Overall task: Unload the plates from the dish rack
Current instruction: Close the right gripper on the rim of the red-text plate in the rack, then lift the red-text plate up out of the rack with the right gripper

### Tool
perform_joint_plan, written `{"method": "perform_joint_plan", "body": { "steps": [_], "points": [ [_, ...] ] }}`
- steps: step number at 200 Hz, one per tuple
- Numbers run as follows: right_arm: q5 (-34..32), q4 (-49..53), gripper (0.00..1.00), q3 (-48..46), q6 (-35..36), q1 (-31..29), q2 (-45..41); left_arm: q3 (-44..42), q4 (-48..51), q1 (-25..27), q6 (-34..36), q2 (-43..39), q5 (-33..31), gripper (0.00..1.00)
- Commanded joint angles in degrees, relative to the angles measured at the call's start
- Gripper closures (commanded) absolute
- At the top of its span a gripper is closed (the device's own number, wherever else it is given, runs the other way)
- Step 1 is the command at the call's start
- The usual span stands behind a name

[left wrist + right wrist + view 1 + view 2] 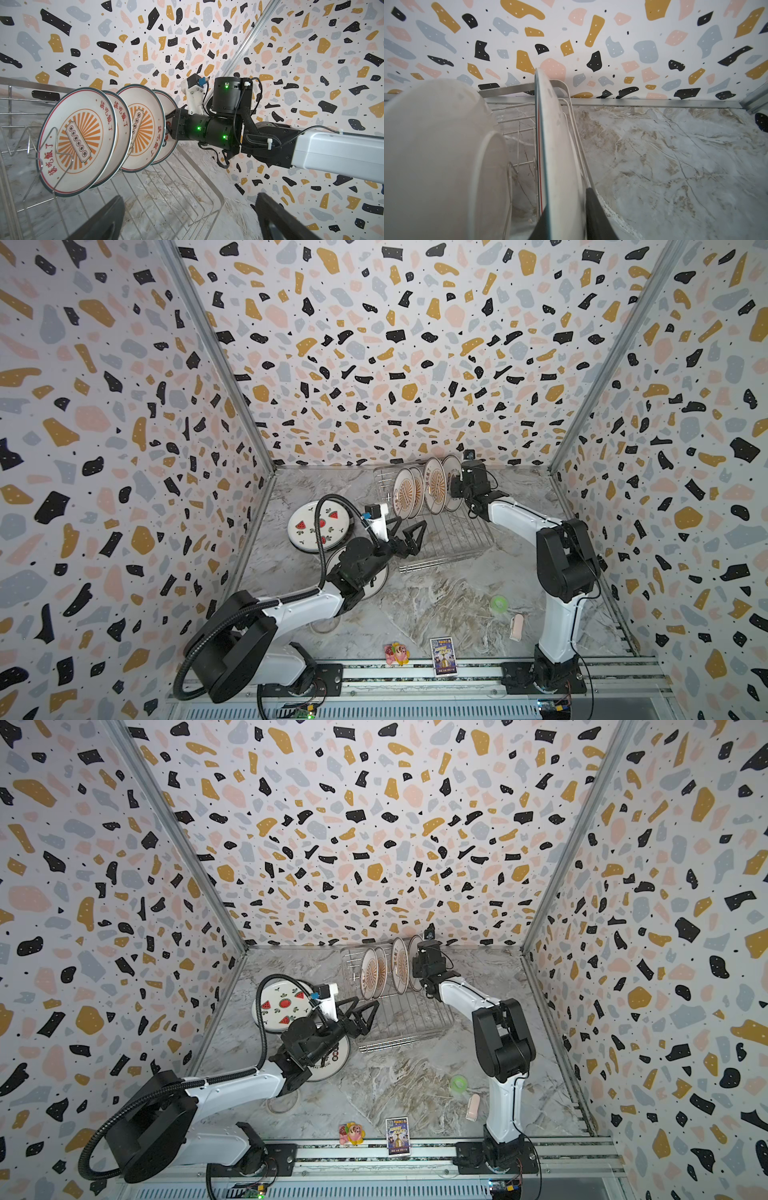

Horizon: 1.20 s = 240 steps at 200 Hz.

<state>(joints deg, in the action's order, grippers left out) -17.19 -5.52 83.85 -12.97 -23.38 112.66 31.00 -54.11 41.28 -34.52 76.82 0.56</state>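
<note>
The silver wire dish rack point(451, 541) point(409, 1021) stands at the back of the table. Several plates with orange sunbursts and red characters stand upright in its prongs point(79, 141). My right gripper point(566, 207) is closing on the rim of the rightmost plate point(451, 472) point(414, 952) point(558, 149), one finger on each face. My left gripper point(190, 199) point(409, 531) hangs wide open over the rack's front left corner, holding nothing. The watermelon plate point(318, 526) point(282, 1006) lies flat on the table to the left. Another plate point(376, 585) lies partly under my left arm.
In front of the rack lie a small green round thing point(498, 603), a pink object point(516, 626), a picture card point(443, 655) and a colourful toy point(397, 653). A clear ring point(324, 624) sits under my left arm. Patterned walls close in three sides.
</note>
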Motion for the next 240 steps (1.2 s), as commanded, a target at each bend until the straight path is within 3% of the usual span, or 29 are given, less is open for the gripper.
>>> {"method": "perform_joint_plan", "body": {
  "steps": [1,46,129,183,240],
  "points": [
    [-3.3,0.7,0.80,2.7,0.0,-0.8,-0.6,-0.4,-2.9,0.2,0.3,-1.2,-0.6,0.00],
    [-5.4,0.5,0.85,2.4,0.5,-1.4,-1.5,-0.9,-2.2,0.1,0.7,-2.2,-1.3,0.00],
    [-17.9,-0.7,0.90,0.3,6.0,-6.3,-8.0,-2.3,-2.0,0.2,0.8,-4.3,-2.1,0.00],
    [-23.7,-2.9,0.91,-4.5,8.4,-9.7,-15.5,-3.5,-1.6,0.2,0.8,-6.5,-2.3,0.00],
    [-24.8,-5.6,0.92,-12.7,8.4,-12.6,-26.8,-5.0,-0.1,0.1,1.8,-9.5,-3.9,0.00]
  ]
}}
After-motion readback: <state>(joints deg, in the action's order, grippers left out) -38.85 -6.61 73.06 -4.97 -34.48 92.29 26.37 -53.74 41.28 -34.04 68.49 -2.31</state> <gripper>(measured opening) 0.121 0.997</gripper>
